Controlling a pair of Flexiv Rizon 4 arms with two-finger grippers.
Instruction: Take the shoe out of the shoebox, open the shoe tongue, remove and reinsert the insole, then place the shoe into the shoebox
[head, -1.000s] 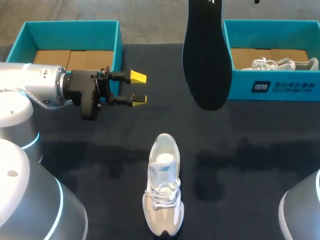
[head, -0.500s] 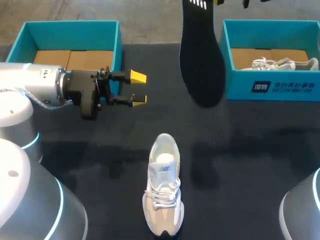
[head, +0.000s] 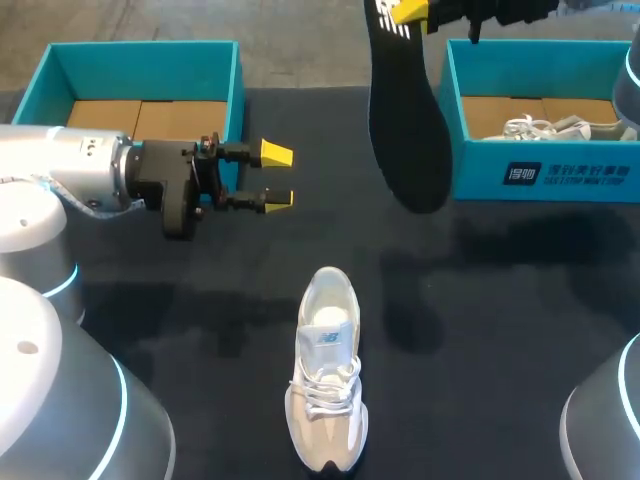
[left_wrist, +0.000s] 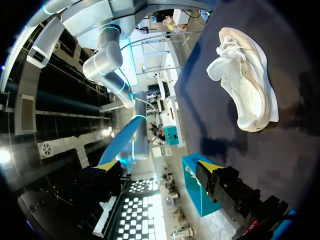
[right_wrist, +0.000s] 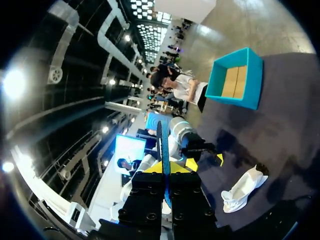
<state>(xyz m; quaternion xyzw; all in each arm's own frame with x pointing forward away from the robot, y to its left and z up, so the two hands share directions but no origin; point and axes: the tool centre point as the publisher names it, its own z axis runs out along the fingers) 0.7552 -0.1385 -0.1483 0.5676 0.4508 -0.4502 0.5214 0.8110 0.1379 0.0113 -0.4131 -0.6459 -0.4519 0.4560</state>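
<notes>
A white shoe (head: 327, 370) lies on the black table near its front, toe pointing toward me; it also shows in the left wrist view (left_wrist: 247, 85) and the right wrist view (right_wrist: 245, 187). High over the table's far side, my right gripper (head: 410, 10) is shut on the top end of a black insole (head: 408, 120), which hangs downward. In the right wrist view the insole (right_wrist: 162, 147) stands edge-on between the shut fingers of that gripper (right_wrist: 165, 169). My left gripper (head: 277, 176) hovers open and empty, left of the insole and beyond the shoe; its tips (left_wrist: 159, 167) stand wide apart.
A teal shoebox (head: 545, 175) at the back right holds another white shoe (head: 560, 127). A second teal shoebox (head: 238, 90) stands at the back left, behind my left gripper, with only cardboard showing inside.
My right gripper has come down into view at the top of the head view, and the hanging insole has shifted slightly with it. The left arm and the shoe have not moved.
</notes>
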